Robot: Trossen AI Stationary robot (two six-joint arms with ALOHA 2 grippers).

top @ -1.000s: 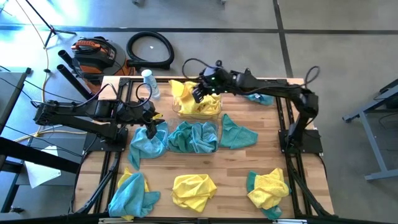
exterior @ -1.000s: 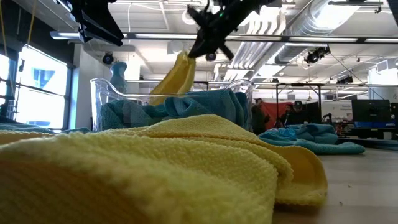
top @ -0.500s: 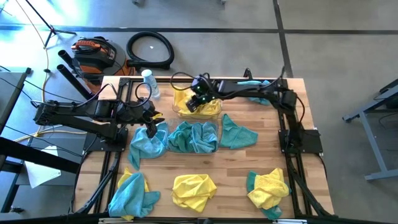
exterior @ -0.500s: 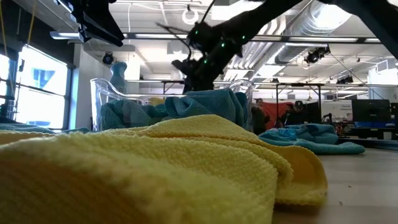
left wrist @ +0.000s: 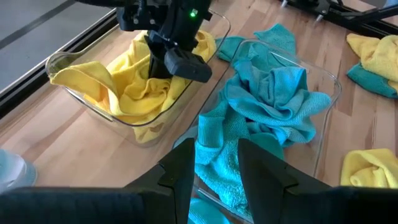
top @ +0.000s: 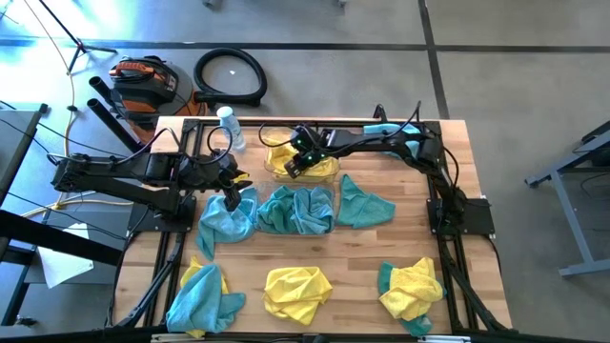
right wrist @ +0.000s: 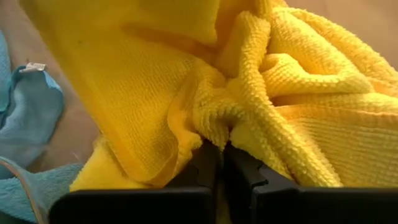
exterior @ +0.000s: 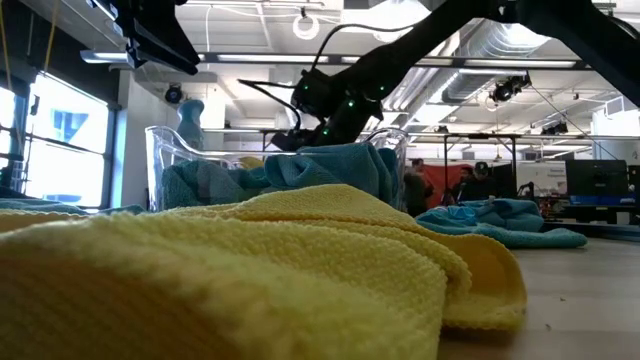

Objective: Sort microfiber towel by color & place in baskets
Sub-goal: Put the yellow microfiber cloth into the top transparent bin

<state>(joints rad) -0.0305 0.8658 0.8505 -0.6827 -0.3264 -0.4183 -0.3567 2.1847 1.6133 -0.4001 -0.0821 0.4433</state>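
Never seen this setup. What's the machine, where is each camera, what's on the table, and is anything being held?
Two dark robot arms work at a wooden table. One camera looks straight down, one sits at tabletop height, and one rides on each wrist. Yellow and teal towels lie loose on the table, beside two clear baskets. The right gripper is down in the yellow basket, its fingers shut on a yellow towel; its wrist camera shows the pinched cloth. The left gripper hangs open over a teal towel beside the teal basket, holding nothing. A water bottle stands at the far edge.
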